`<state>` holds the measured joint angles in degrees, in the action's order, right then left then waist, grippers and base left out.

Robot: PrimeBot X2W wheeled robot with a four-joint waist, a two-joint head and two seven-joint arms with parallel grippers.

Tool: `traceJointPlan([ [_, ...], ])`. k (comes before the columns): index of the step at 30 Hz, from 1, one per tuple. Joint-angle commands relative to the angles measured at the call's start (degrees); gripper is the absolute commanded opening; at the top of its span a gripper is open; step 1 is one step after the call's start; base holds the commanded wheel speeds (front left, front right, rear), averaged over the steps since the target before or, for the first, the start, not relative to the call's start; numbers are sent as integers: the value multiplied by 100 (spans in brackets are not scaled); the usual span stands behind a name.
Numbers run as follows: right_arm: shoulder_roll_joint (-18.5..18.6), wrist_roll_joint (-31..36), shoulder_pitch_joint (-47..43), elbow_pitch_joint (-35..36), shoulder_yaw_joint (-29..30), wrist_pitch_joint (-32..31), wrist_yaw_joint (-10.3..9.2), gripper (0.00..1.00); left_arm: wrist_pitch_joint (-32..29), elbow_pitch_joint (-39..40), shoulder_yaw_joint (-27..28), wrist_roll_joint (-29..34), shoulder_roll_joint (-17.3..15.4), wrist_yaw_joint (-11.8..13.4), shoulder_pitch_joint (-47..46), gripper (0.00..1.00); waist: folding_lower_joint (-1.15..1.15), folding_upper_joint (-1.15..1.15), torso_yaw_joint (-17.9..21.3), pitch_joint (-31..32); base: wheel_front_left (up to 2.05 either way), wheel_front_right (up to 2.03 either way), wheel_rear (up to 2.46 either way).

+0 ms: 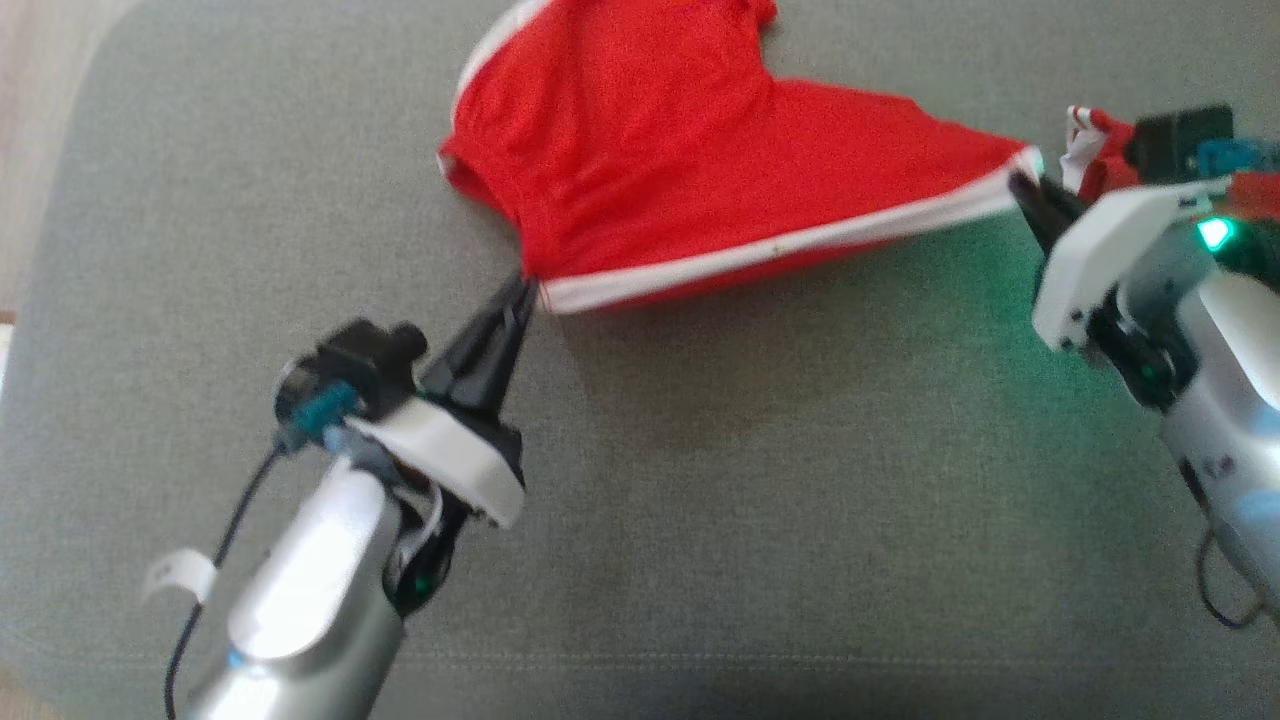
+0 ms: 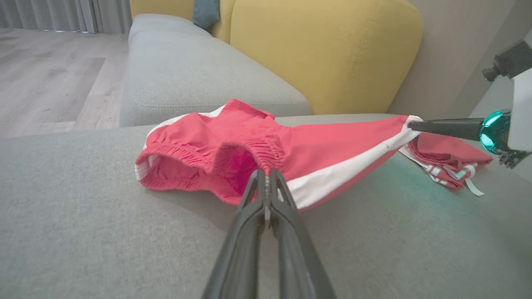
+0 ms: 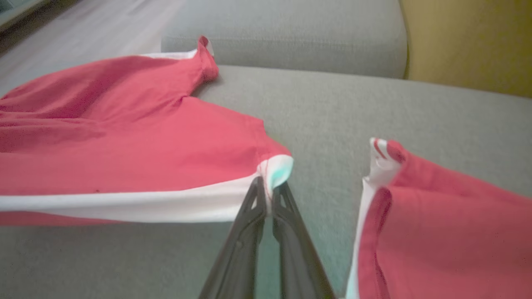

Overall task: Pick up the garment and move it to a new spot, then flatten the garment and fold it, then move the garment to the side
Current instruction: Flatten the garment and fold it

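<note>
Looking down, you see your left tool (image 1: 525, 288) pinched tight on the elastic waistband of the red garment (image 1: 650, 170) and your right tool (image 1: 1022, 183) clamped on its white-trimmed corner. The cloth is stretched between them over the grey sofa cushion (image 1: 800, 500), near a second red piece (image 3: 436, 232).

A grey sofa seat (image 1: 700, 500) is stretching across the foreground, with a second grey seat cushion (image 2: 195, 79) lying beyond it. A yellow back cushion (image 2: 324, 54) is standing behind them, a dark teal cloth (image 2: 206, 12) hanging just beside it. A folded red-and-white cloth (image 2: 449, 160) is resting on the seat. A wooden floor (image 2: 50, 83) is running toward grey curtains (image 2: 50, 14).
</note>
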<state>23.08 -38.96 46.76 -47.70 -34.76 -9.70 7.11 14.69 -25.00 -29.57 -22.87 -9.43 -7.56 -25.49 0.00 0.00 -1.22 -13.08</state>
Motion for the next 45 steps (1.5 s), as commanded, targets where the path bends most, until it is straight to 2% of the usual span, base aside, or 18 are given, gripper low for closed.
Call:
traceJointPlan([
  [1,191,-95,-100,219,-60,-106,37,0,30,216,135,-41,-212,8,-79,0,0,0,-16,139,0,0,0],
  [9,832,-542,-808,856,-105,-814,37,0,30,464,-382,-198,-323,8,630,0,0,0,51,604,0,0,0],
  [16,1320,-831,-1472,1677,-40,-1495,37,0,-54,1002,-730,-366,-382,24,1363,0,0,0,183,945,0,0,0],
  [21,1677,-969,-1862,2207,151,-2006,37,0,-259,1446,-933,-369,-448,81,1755,0,0,0,202,1027,0,0,0],
  [25,1918,-981,-2095,2689,586,-2322,37,0,-344,1845,-963,-384,-501,191,1926,0,0,0,160,1018,0,0,0],
  [28,1898,-854,-2123,2961,967,-2443,37,0,-317,2035,-817,-422,-498,313,1854,0,0,0,87,947,0,0,0],
  [34,1597,-438,-1860,3309,1493,-2688,37,0,-264,2190,-555,-499,-427,417,1485,0,0,0,-141,730,0,0,0],
  [39,1307,-40,-1355,3361,1607,-2851,37,0,-202,2133,-385,-562,-356,423,1167,0,0,0,-370,516,0,0,0],
  [45,1037,338,-590,3069,1500,-2840,37,0,-136,1881,-282,-616,-208,402,814,0,0,0,-698,215,0,0,0],
])
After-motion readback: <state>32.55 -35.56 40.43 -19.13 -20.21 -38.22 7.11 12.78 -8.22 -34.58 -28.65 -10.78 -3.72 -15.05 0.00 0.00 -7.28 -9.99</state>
